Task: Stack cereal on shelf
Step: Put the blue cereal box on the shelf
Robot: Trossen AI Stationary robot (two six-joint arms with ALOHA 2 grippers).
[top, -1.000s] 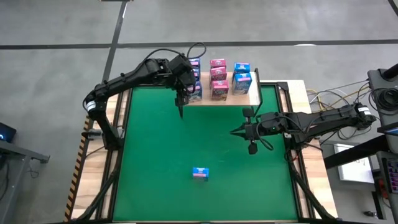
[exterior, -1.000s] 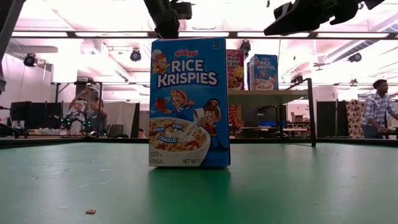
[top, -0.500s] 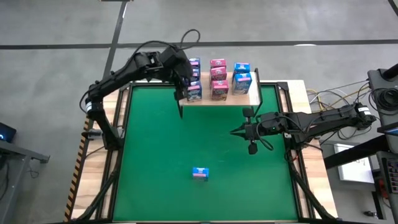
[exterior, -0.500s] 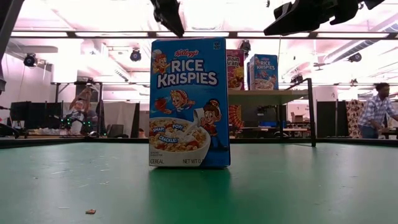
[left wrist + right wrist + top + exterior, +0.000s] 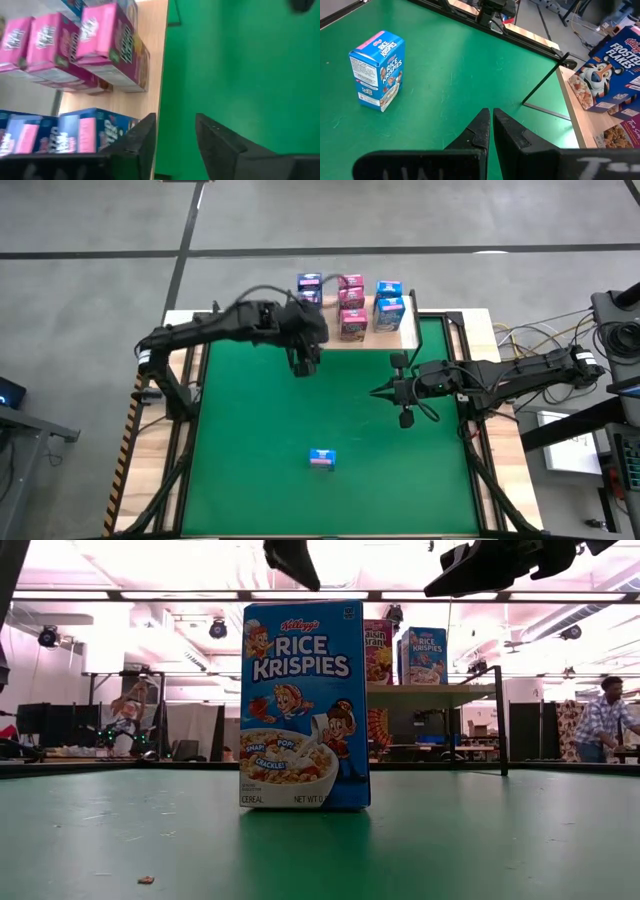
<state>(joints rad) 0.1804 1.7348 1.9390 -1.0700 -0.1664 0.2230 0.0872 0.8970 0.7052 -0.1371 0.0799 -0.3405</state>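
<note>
The high view looks straight down on the whole green desk (image 5: 250, 440), the low view sits at desk level close in front of the Rice Krispies box (image 5: 304, 705), which the right wrist view also catches, while the left wrist view faces the shelf (image 5: 152, 60) closely.

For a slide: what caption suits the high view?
Left gripper empty by the stocked shelf; one cereal box left on the table.

One cereal box on the table (image 5: 321, 459), one shelf (image 5: 408, 330), two arms

Left claw (image 5: 304, 366) apparently off shelf (image 5: 404, 338).
</note>
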